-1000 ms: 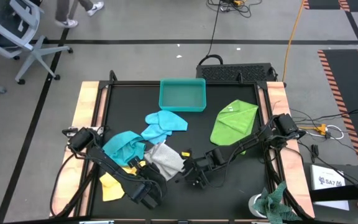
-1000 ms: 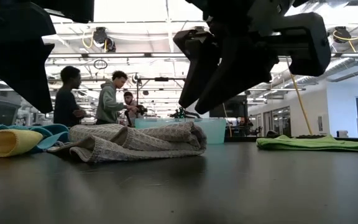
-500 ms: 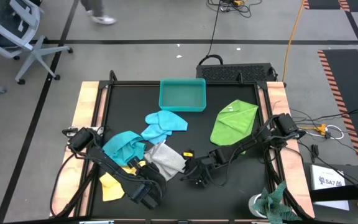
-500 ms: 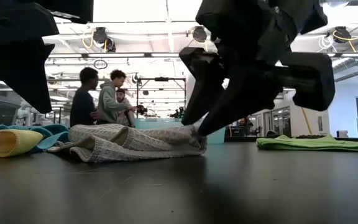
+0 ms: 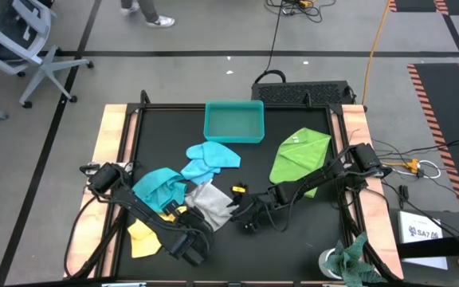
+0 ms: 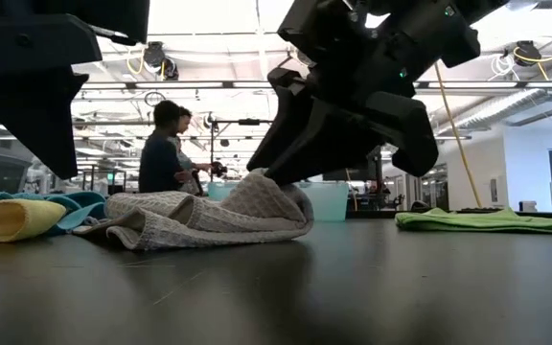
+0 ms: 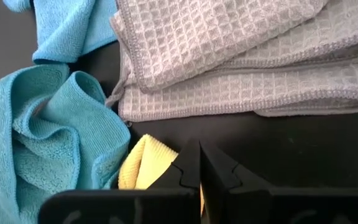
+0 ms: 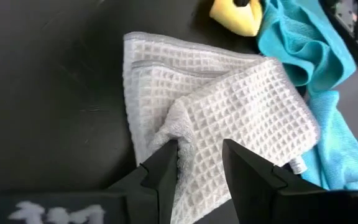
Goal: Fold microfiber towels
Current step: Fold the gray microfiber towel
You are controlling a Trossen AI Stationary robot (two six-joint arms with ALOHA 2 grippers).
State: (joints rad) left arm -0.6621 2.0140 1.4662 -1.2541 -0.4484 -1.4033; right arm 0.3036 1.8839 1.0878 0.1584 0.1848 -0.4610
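A pale grey waffle-weave towel (image 5: 208, 201) lies folded over in several layers near the table's middle front. My right gripper (image 8: 201, 162) is open at the towel's right edge, and a raised fold of the cloth stands between its fingers. My left gripper (image 7: 199, 165) is shut and hovers at the front left, just short of a yellow towel (image 7: 143, 163). A turquoise towel (image 5: 159, 187) and a light blue towel (image 5: 210, 158) lie crumpled to the left. A lime green towel (image 5: 300, 155) lies spread at the right. My right gripper has its open fingers on either side of a bunched fold (image 8: 185, 134) at the grey towel's right edge. One finger (image 8: 163, 168) lies against the fold. The fingers slant down from the table's right. The fold (image 6: 262, 184) humps up at the fingertips, and the rest of the towel lies on the table.
A rigid teal tray (image 5: 233, 131) stands at the far middle. A mottled green-and-white rag (image 5: 355, 259) sits at the front right corner. Wooden rails (image 5: 110, 159) border the black table. Bare black surface lies at the front right (image 6: 401, 287). People stand in the room behind.
My right gripper has come down and toward the table's left, tipping its fingers into the grey towel's right edge. That edge has been pushed up into a hump, while the towel's left part has stayed flat.
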